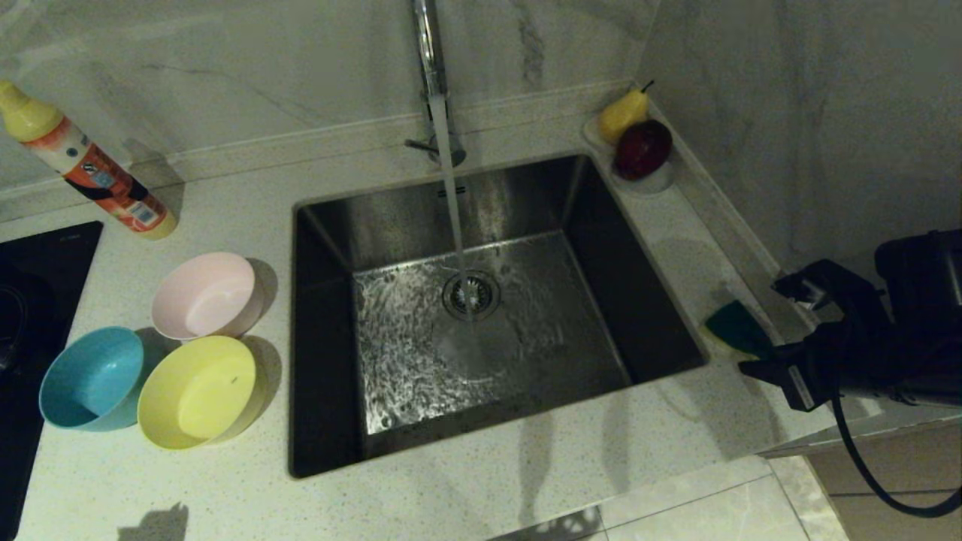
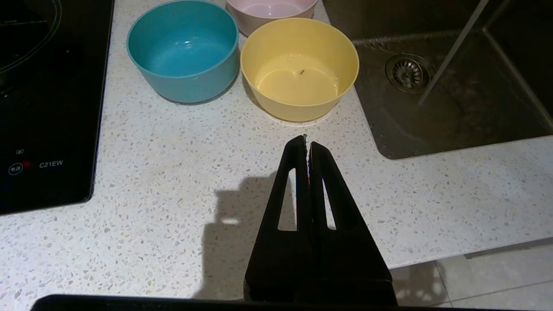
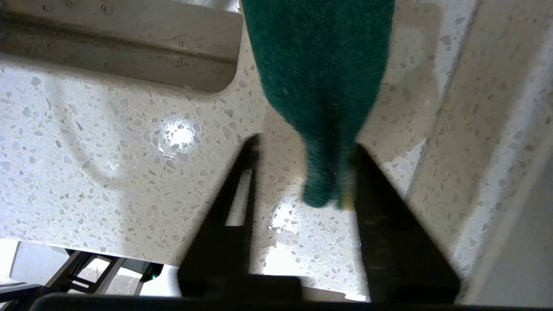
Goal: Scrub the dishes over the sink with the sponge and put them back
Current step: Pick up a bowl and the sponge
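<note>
Three bowls stand on the counter left of the sink [image 1: 323, 361]: pink [image 1: 204, 295], blue [image 1: 92, 378] and yellow [image 1: 199, 392]. The left wrist view shows the blue [image 2: 183, 49], yellow [image 2: 299, 69] and pink [image 2: 270, 11] bowls too. The sponge [image 1: 736, 327], green side up, lies on the counter right of the sink. My right gripper [image 3: 306, 144] is open around the sponge's [image 3: 322, 65] near end, which rests against one finger with a gap to the other. My left gripper [image 2: 307, 140] is shut and empty, hanging over the counter in front of the yellow bowl.
Water runs from the chrome tap [image 1: 432, 68] onto the drain strainer [image 1: 471, 294]. A white dish with a pear and a dark red fruit [image 1: 640, 150] sits at the back right corner. A detergent bottle [image 1: 90, 165] leans at the back left beside a black hob [image 1: 30, 300].
</note>
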